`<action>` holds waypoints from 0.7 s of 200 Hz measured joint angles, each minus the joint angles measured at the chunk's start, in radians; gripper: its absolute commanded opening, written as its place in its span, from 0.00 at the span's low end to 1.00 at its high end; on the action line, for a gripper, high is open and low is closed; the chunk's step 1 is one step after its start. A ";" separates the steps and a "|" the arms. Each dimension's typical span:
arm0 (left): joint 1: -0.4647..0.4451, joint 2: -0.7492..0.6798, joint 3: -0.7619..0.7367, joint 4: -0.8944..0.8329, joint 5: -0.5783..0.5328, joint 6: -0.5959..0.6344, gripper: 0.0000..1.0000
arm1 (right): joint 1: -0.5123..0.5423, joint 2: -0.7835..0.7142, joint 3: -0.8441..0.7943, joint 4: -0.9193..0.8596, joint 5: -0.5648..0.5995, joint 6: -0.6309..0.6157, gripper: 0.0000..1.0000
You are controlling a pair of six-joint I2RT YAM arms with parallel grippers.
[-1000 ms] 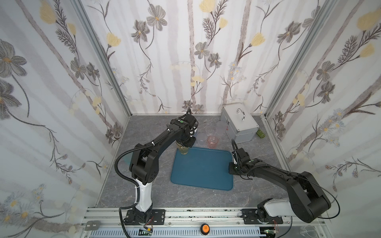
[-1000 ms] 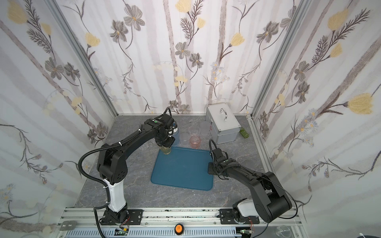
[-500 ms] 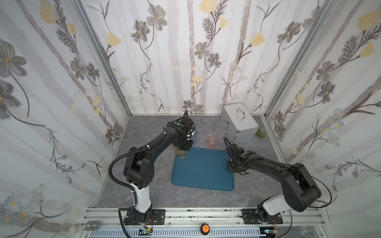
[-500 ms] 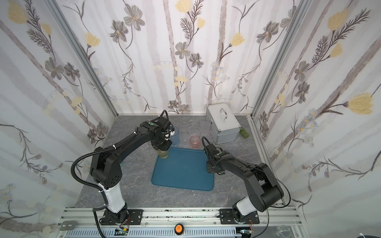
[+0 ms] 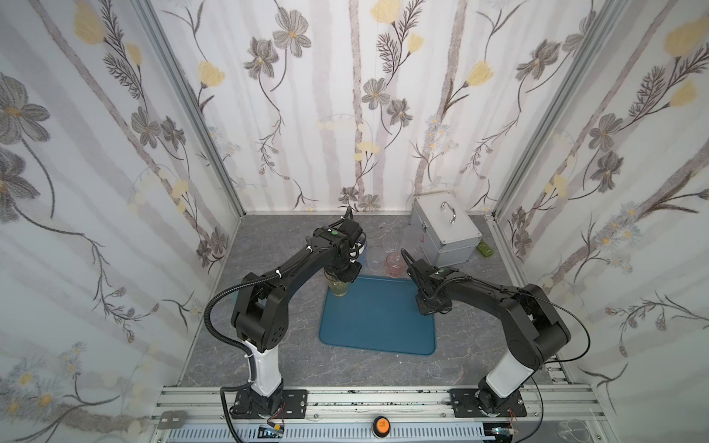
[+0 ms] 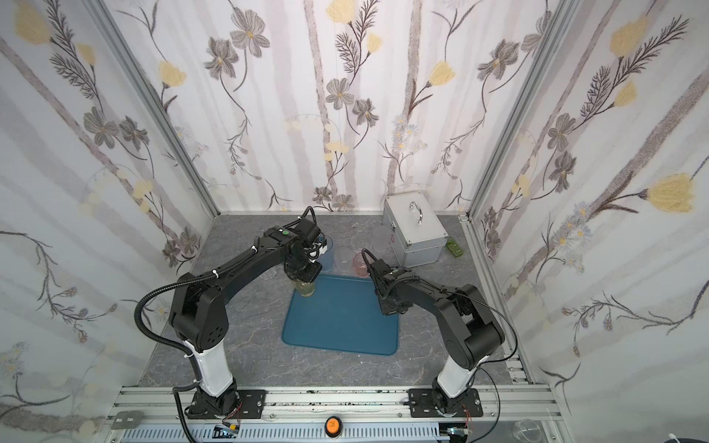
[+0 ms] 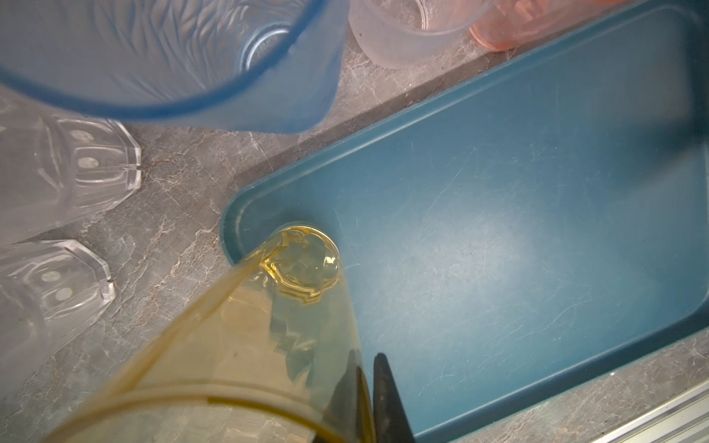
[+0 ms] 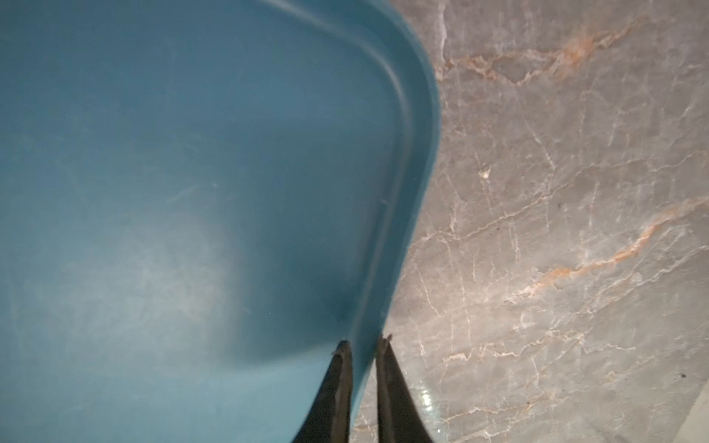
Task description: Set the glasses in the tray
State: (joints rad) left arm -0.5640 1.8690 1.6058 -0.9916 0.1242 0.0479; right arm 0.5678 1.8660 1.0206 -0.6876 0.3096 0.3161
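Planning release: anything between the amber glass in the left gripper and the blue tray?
Nothing visible. The amber transparent tumbler is over a bare corner of the flat teal-blue tray; the pale-blue tumbler stands outside its rim.

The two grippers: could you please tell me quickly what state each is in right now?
Left gripper: closed on the wall of the amber transparent tumbler.
Right gripper: slightly open at the rim of the flat teal-blue rectangular tray.
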 measured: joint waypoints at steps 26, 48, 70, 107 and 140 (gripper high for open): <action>-0.004 0.003 0.004 -0.002 0.000 -0.005 0.12 | 0.000 0.034 0.013 -0.002 0.048 -0.014 0.20; -0.008 0.012 0.005 -0.002 0.000 -0.008 0.21 | -0.003 0.050 0.016 0.005 0.072 -0.027 0.27; -0.009 0.026 0.007 -0.008 -0.012 -0.008 0.27 | 0.003 0.047 0.028 0.000 0.094 -0.038 0.32; -0.009 0.037 0.046 -0.015 -0.039 -0.008 0.39 | 0.031 0.004 0.043 0.016 0.077 -0.040 0.34; -0.011 0.037 0.092 -0.014 -0.042 -0.015 0.46 | 0.038 -0.023 0.045 0.027 0.040 -0.039 0.35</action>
State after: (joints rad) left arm -0.5751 1.9060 1.6981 -1.0058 0.0822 0.0330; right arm 0.6056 1.8427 1.0660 -0.6605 0.3492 0.2768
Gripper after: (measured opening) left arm 0.446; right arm 0.347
